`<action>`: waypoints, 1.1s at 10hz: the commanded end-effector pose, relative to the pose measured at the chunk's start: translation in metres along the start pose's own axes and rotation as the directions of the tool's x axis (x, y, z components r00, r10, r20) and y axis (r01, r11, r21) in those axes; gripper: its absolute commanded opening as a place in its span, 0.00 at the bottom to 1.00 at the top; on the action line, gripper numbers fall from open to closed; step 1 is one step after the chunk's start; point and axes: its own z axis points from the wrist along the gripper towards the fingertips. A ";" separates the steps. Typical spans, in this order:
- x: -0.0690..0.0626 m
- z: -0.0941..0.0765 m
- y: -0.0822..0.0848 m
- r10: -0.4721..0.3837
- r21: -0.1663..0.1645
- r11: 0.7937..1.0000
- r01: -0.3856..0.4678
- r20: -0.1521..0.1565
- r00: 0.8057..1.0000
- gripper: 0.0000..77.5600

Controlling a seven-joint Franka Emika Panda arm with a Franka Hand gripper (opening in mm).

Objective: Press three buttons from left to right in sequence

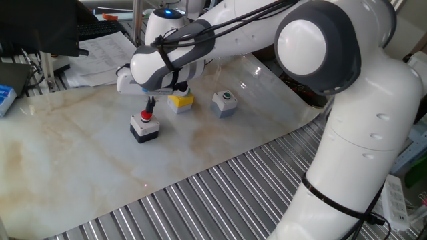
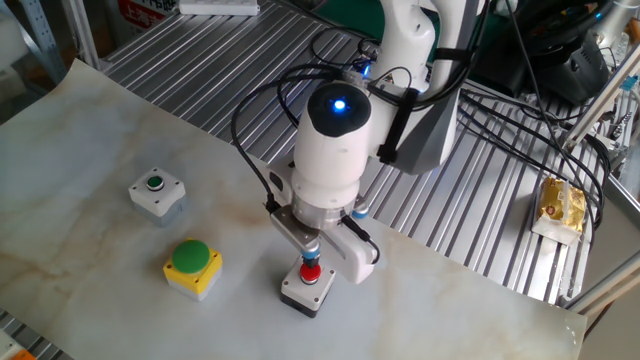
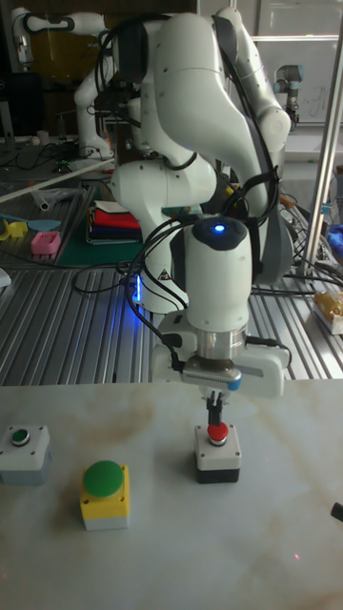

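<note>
The red button (image 1: 145, 117) on its black box (image 3: 217, 464) sits nearest the robot base, at one end of the row on the marble table (image 2: 90, 170). The gripper (image 3: 215, 416) stands upright directly over it, tips at the cap; the jaws are shut. Beside it sits the yellow box (image 2: 193, 268), then the grey box (image 2: 157, 192) farthest along.

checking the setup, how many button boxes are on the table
3: the red-button box under the end effector, the yellow box beside it, the grey box at the far end. None seems hidden.
</note>
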 end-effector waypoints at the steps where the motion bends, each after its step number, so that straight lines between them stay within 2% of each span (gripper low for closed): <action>1: -0.002 0.004 0.001 0.001 -0.003 1.000 -0.001 0.008 1.000 0.01; 6: -0.003 0.006 0.002 0.003 -0.005 1.000 -0.003 0.012 1.000 0.01; 11: -0.004 0.015 0.003 0.004 -0.001 1.000 -0.004 0.025 1.000 0.01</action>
